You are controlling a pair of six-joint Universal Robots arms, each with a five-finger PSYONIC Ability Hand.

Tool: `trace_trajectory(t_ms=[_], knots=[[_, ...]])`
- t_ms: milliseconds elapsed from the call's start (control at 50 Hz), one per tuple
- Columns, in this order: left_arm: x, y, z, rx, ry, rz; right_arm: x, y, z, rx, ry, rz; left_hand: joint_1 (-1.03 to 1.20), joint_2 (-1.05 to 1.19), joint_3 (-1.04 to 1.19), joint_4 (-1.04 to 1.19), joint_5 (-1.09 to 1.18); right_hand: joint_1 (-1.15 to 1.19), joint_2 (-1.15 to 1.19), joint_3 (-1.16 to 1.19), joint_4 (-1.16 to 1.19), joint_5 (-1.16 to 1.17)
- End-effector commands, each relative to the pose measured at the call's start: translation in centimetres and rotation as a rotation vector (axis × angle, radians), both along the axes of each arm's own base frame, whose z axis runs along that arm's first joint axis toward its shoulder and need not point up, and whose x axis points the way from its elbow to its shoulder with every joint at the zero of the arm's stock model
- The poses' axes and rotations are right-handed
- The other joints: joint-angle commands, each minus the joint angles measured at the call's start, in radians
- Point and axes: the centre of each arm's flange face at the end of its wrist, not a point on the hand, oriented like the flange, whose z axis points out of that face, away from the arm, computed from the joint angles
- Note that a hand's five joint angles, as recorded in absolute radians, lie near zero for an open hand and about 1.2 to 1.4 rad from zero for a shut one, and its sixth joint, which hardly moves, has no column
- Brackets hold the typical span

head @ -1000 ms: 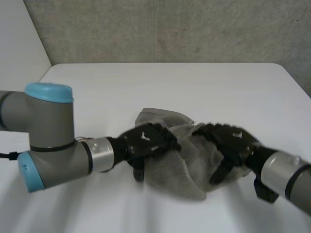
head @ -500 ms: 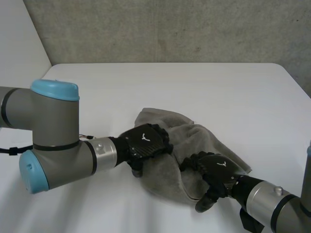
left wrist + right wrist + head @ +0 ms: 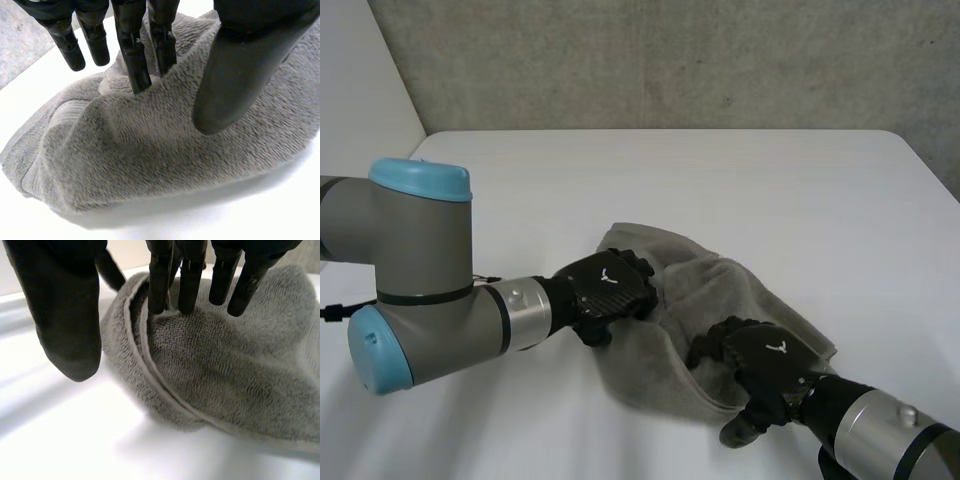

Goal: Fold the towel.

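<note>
A grey towel (image 3: 745, 290) lies crumpled near the front of the white table (image 3: 670, 170). My left hand (image 3: 605, 285) sits on the towel's left edge. In the left wrist view its fingers (image 3: 132, 55) dig into a fold of the towel (image 3: 150, 165), and its thumb (image 3: 240, 65) closes on the other side of the raised ridge. My right hand (image 3: 765, 355) is at the towel's near right edge. In the right wrist view its fingers (image 3: 190, 280) are straight, with tips resting on the towel (image 3: 225, 375), and its thumb (image 3: 65, 310) hangs over bare table beside the hemmed edge.
Bare white tabletop surrounds the towel, with wide free room toward the back. A grey wall (image 3: 670, 60) runs behind the table. My left arm's large elbow joint (image 3: 415, 280) stands at the near left.
The right hand has moved toward the front, from the towel's right side to its near right edge. The left hand has slid slightly left and curled its fingers into the cloth.
</note>
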Motion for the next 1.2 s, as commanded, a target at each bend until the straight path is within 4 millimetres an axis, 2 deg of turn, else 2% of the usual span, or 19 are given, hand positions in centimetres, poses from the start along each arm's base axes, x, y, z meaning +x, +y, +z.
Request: trace_trajectory(t_ms=[20, 80, 120, 140, 180, 240, 300, 340, 360, 400, 460, 480, 520, 580, 680, 780, 860, 1000, 1200], knots=[[0.2, -0.3, 1.1, -0.025, 0.018, 0.014, 1.3, -0.3, -4.1, 0.103, 0.042, 0.056, 0.101, 0.099, -0.043, -0.050, 0.092, 0.029, 0.031, -0.021, -0.060, 0.022], [0.2, -0.3, 1.4, -0.027, 0.025, 0.017, 1.8, -0.5, -4.6, 0.107, 0.050, 0.065, 0.198, 0.196, -0.043, -0.050, 0.189, 0.052, 0.055, -0.021, -0.060, 0.046], [0.2, -0.3, 2.2, -0.021, 0.051, 0.034, 2.8, -0.7, -4.9, 0.103, 0.040, 0.090, 0.426, 0.424, -0.043, -0.050, 0.417, 0.312, 0.314, -0.021, -0.060, 0.305], [0.2, -0.3, 2.2, -0.021, 0.051, 0.034, 2.8, -0.7, -4.9, 0.102, 0.040, 0.090, 0.427, 0.425, -0.043, -0.050, 0.418, 0.313, 0.316, -0.021, -0.060, 0.307], [0.3, -0.3, 2.8, 0.000, 0.082, 0.057, 3.6, -1.3, -4.2, 0.057, 0.006, 0.098, 0.483, 0.481, -0.043, -0.050, 0.474, 0.868, 0.870, -0.021, -0.060, 0.861], [0.3, -0.4, 3.1, 0.005, 0.096, 0.068, 3.9, -2.0, -3.6, 0.025, -0.016, 0.089, 0.483, 0.481, -0.043, -0.050, 0.474, 0.870, 0.873, -0.021, -0.060, 0.864], [0.8, -1.3, 3.9, 0.003, 0.130, 0.107, 4.1, -3.6, -1.8, -0.038, -0.061, 0.060, 0.483, 0.481, -0.043, -0.050, 0.474, 0.870, 0.873, -0.021, -0.060, 0.864], [1.1, -2.0, 4.8, -0.009, 0.172, 0.140, 4.7, -4.7, 0.6, -0.129, -0.103, 0.074, 0.483, 0.481, -0.043, -0.050, 0.474, 0.870, 0.873, -0.021, -0.060, 0.864], [1.1, -2.0, 4.8, -0.009, 0.172, 0.140, 4.7, -4.7, 0.6, -0.130, -0.103, 0.074, 0.483, 0.481, -0.043, -0.050, 0.474, 0.870, 0.873, -0.021, -0.060, 0.864], [1.1, -2.4, 6.1, -0.040, 0.229, 0.157, 5.5, -6.0, 4.2, -0.247, -0.153, 0.079, 0.483, 0.481, -0.043, -0.050, 0.474, 0.870, 0.873, -0.021, -0.060, 0.864], [1.1, -2.6, 6.8, -0.054, 0.266, 0.165, 5.7, -6.3, 5.9, -0.287, -0.168, 0.084, 0.483, 0.481, -0.043, -0.050, 0.474, 0.870, 0.873, -0.021, -0.060, 0.864], [1.0, -2.7, 7.4, -0.062, 0.305, 0.175, 5.8, -6.4, 7.0, -0.301, -0.168, 0.092, 0.384, 0.382, -0.043, -0.050, 0.375, 0.870, 0.873, -0.021, -0.060, 0.864], [0.9, -2.8, 8.5, -0.063, 0.385, 0.189, 5.7, -6.0, 8.1, -0.305, -0.144, 0.109, -0.724, -0.726, -0.043, -0.050, -0.733, 0.870, 0.873, -0.021, -0.060, 0.864], [0.8, -2.8, 8.6, -0.055, 0.417, 0.196, 5.7, -5.6, 8.0, -0.295, -0.130, 0.123, -0.729, -0.731, -0.043, -0.050, -0.738, 0.870, 0.873, -0.021, -0.060, 0.864], [0.8, -3.2, 7.8, -0.013, 0.466, 0.214, 4.6, -4.5, 4.4, -0.275, -0.008, 0.158, -0.735, -0.737, -0.043, -0.050, -0.744, 0.870, 0.873, -0.021, -0.060, 0.864], [0.7, -3.3, 7.0, 0.009, 0.454, 0.213, 2.8, -5.3, 2.4, -0.316, 0.097, 0.139, -0.709, -0.711, -0.043, -0.050, -0.718, 0.870, 0.873, -0.021, -0.060, 0.864], [0.5, -3.5, 5.8, 0.040, 0.435, 0.215, 2.0, -6.2, 1.8, -0.337, 0.111, 0.108, -0.709, -0.711, -0.043, -0.050, -0.718, 0.870, 0.873, -0.021, -0.060, 0.864], [0.1, -3.7, 1.7, 0.150, 0.363, 0.231, 1.3, -7.4, 1.6, -0.360, 0.109, 0.066, -0.656, -0.658, -0.043, -0.050, -0.665, 0.870, 0.873, -0.021, -0.060, 0.864], [-1.3, -3.0, -1.1, 0.216, 0.331, 0.192, 1.1, -6.2, 0.5, -0.308, 0.111, 0.073, -0.659, -0.661, -0.043, -0.050, -0.668, 0.870, 0.873, -0.021, -0.060, 0.864]])
